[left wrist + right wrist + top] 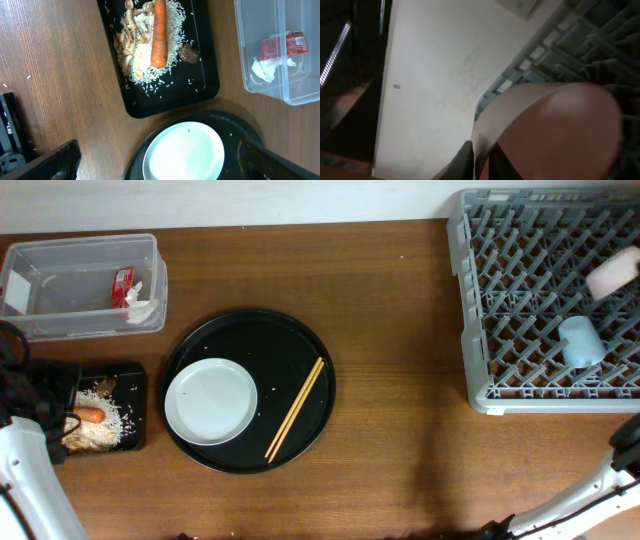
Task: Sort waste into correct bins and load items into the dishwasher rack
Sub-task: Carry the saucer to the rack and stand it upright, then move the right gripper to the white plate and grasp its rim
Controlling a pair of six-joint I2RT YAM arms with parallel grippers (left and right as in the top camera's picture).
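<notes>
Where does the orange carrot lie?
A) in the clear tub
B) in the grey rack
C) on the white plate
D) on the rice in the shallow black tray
D: the carrot lies on the rice inside the shallow black tray.

Right of the round black tray (270,340), a broad stretch of table (400,380) lies open as far as the dishwasher rack (520,300). There, upright pegs, a pale-blue cup (581,341) and a small white dish (612,273) block the way. Left of that tray the room is tight, with the shallow black tray (135,375) just beside it, the clear tub (60,290) up-left and the left arm (25,470) below-left. On it, a white plate (210,401) fills the left half and chopsticks (295,409) slant across the right.
</notes>
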